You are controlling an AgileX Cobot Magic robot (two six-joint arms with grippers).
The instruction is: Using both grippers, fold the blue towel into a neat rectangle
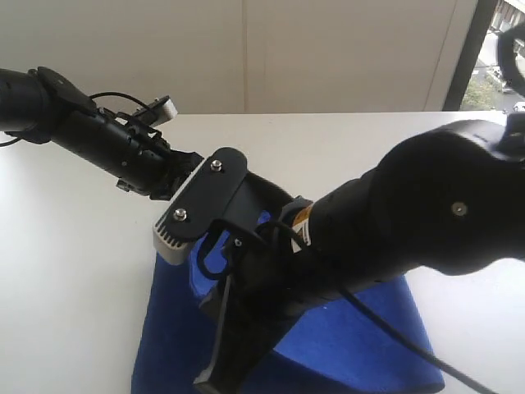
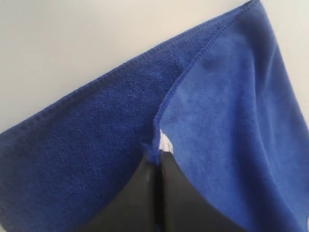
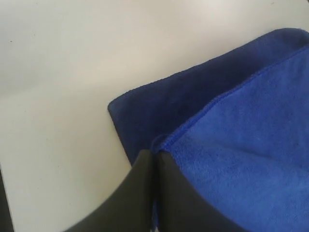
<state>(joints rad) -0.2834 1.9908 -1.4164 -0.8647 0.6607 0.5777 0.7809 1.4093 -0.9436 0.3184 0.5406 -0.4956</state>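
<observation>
The blue towel lies on the white table, largely hidden behind both black arms in the exterior view. My left gripper is shut, pinching a stitched edge of the blue towel right beside its small white tag. The held layer lies over a second layer underneath. My right gripper is shut on a corner of the towel's upper layer. A darker lower layer lies beneath that, spread on the table.
The left arm reaches in from the upper left and the bulky right arm from the right, crossing close together over the towel. A pale wall rises behind the table's far edge, with a window at the far right.
</observation>
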